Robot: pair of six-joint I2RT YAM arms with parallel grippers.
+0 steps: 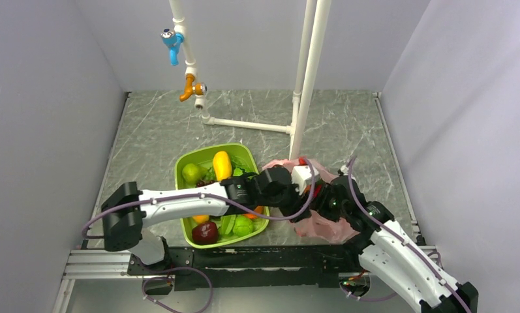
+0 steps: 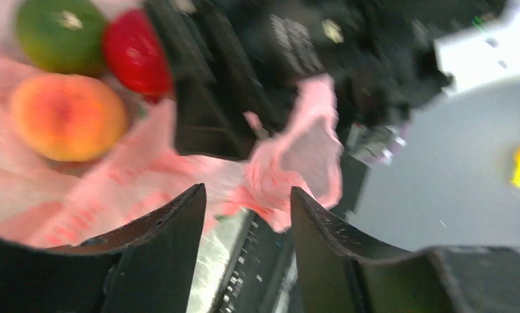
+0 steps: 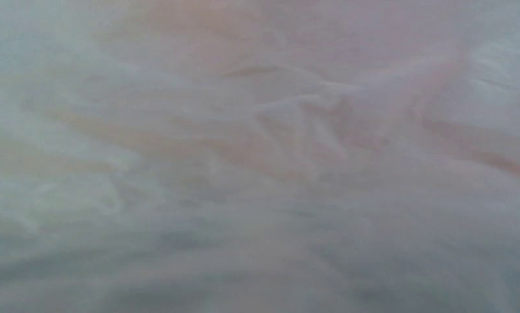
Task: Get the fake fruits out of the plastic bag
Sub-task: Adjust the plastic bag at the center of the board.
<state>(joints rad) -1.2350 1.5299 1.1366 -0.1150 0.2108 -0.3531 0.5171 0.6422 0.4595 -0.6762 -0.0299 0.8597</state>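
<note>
The pink plastic bag (image 1: 322,225) lies crumpled right of the green tray. In the left wrist view its mouth gapes (image 2: 133,176) and three fruits lie inside: a peach (image 2: 68,117), a red apple (image 2: 136,55) and a dark green fruit (image 2: 61,32). My left gripper (image 2: 246,195) is open and empty, hovering at the bag's rim near a pink handle fold (image 2: 303,150); it also shows in the top view (image 1: 304,184). My right gripper (image 1: 325,199) is pressed into the bag. Its wrist view shows only blurred plastic (image 3: 257,156), so its fingers are hidden.
The green tray (image 1: 179,173) holds a yellow mango (image 1: 222,165), a maroon apple (image 1: 205,231) and other fruit under my left arm. A white pipe frame (image 1: 306,78) with taps stands behind. Grey walls close in both sides.
</note>
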